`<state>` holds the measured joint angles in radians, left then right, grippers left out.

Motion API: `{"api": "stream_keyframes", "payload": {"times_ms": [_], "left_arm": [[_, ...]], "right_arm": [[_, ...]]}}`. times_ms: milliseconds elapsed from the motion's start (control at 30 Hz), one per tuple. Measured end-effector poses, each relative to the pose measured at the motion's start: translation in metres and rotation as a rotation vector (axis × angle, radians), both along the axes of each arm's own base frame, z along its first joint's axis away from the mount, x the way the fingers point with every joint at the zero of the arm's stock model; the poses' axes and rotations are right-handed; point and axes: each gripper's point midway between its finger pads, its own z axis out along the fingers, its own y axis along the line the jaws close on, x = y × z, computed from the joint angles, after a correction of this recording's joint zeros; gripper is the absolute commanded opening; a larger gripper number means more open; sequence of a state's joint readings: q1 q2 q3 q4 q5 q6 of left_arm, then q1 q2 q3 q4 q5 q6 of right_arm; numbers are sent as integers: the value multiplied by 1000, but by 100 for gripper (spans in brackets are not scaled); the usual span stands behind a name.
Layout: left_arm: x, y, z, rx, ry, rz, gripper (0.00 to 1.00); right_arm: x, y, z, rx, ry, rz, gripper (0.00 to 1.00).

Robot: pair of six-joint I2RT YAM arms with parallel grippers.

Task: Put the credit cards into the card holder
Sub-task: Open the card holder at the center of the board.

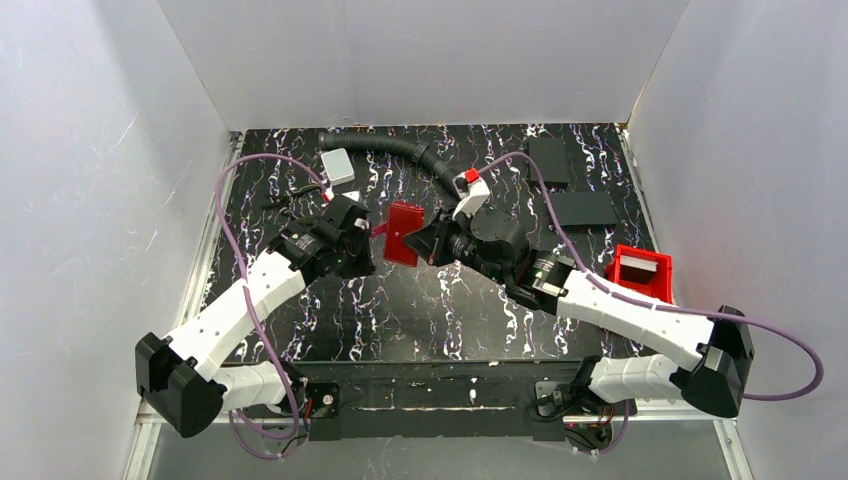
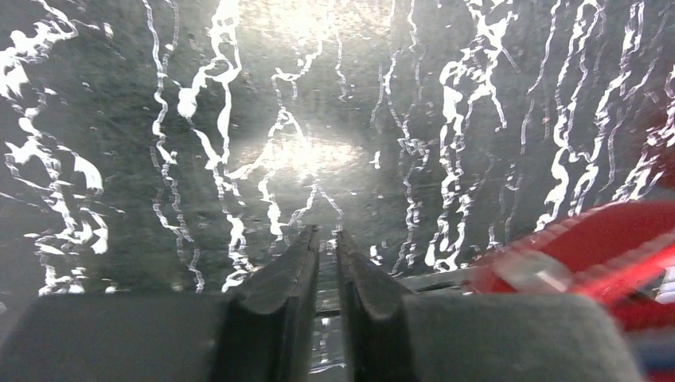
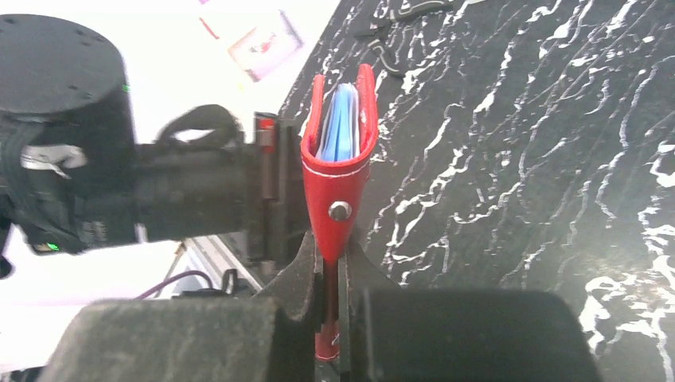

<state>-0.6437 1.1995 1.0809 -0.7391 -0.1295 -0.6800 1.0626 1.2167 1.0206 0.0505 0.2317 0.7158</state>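
Note:
The red card holder [image 1: 403, 233] is held on edge above the table between the two grippers. My right gripper [image 1: 432, 243] is shut on the edge of its body; in the right wrist view the edge [image 3: 338, 219] runs down between my fingers. The holder [image 3: 341, 171] gapes at the top, with thin bluish plastic sleeves standing inside it. My left gripper [image 1: 352, 240] is just left of the holder, its body [image 3: 199, 199] beside the holder's wall. Its fingers [image 2: 286, 270] are closed to a narrow slit with nothing between them. The holder [image 2: 605, 239] is a red blur at the right.
A grey box [image 1: 338, 165] and a black corrugated hose [image 1: 400, 148] lie at the back. Two black flat slabs [image 1: 548, 158] [image 1: 585, 208] lie at the back right. A red open-top bin [image 1: 640, 272] stands at the right edge.

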Motion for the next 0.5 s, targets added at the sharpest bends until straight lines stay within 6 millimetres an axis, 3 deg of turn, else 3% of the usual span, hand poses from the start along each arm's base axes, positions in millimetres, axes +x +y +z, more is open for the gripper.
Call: {"api": "stream_keyframes", "payload": {"times_ms": [100, 200, 300, 433, 500], "left_arm": [[-2, 11, 6, 5, 15, -5, 47], [-5, 17, 27, -82, 3, -18, 66], [-12, 14, 53, -228, -29, -60, 95], [-28, -16, 91, -447, -78, -203, 98], [-32, -28, 95, -518, -75, -248, 98]], "right_arm": [[12, -13, -5, -36, -12, 19, 1], [39, -39, -17, -58, -2, 49, 1], [51, -58, -35, -69, 35, 139, 1], [29, -49, -45, -49, 82, 342, 1], [12, -44, -43, -14, 95, 434, 1]]}}
